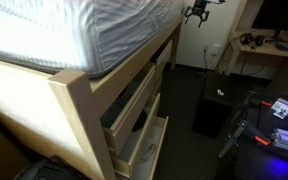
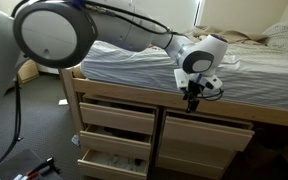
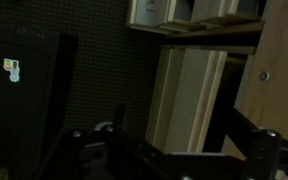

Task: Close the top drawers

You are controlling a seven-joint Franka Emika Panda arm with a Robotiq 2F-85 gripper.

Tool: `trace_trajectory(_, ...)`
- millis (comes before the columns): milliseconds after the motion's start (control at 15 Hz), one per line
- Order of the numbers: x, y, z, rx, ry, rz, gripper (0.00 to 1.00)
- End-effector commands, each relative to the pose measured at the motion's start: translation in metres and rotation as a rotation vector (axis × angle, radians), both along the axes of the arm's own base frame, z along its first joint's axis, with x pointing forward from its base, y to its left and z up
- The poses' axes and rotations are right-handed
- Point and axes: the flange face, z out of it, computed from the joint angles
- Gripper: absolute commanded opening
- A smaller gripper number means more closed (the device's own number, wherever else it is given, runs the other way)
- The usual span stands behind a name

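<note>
The blond-wood bed frame has drawers under the mattress. In an exterior view the left top drawer (image 2: pixel 119 118) and the right top drawer (image 2: pixel 209 133) both stand pulled out a little. From the side, a top drawer (image 1: pixel 132 102) juts out with a dark inside. My gripper (image 2: pixel 193 99) hangs fingers-down just above the right top drawer's upper edge, in front of the mattress edge. It also shows small at the far end of the bed (image 1: pixel 196 12). In the wrist view the gripper (image 3: pixel 174 152) is dark, with fingers spread and nothing between them, above pale drawer fronts (image 3: pixel 184 95).
The lowest left drawer (image 2: pixel 112 163) is pulled out furthest and shows a pale inner base. A black cabinet (image 1: pixel 212 105) stands on the dark carpet opposite the drawers and also shows in the wrist view (image 3: pixel 19 90). A desk (image 1: pixel 269 48) stands beyond it.
</note>
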Motion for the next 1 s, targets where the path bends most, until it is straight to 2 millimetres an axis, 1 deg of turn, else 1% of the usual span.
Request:
trace_trajectory(0, 0.034, -0.002, -0.01, -0.112, -0.163, -0.052, 1.0)
trace_trajectory(133, 0.046, -0.001, -0.021, -0.153, -0.217, -0.073, 1.0)
trace_trajectory(200, 0.049, 0.0, -0.03, -0.131, -0.181, -0.072, 1.0)
trace_trajectory(267, 0.046, 0.005, -0.034, -0.069, -0.126, -0.067, 1.0)
trace_trajectory(333, 0.042, 0.011, -0.028, -0.008, -0.1, -0.02, 1.0)
trace_trajectory(400, 0.044, 0.012, -0.035, -0.086, -0.128, -0.048, 1.0)
trace_trajectory(467, 0.044, 0.015, -0.036, -0.056, -0.107, -0.038, 1.0)
trace_trajectory(600, 0.044, 0.015, -0.033, -0.038, -0.099, -0.032, 1.0)
trace_trajectory(667, 0.05, 0.02, -0.049, -0.041, -0.064, -0.043, 1.0)
trace_trajectory(733, 0.056, 0.022, -0.075, -0.047, -0.022, -0.056, 1.0)
trace_trajectory(867, 0.063, 0.026, -0.12, -0.091, 0.017, -0.111, 1.0)
trace_trajectory(933, 0.062, 0.029, -0.14, -0.088, 0.056, -0.124, 1.0)
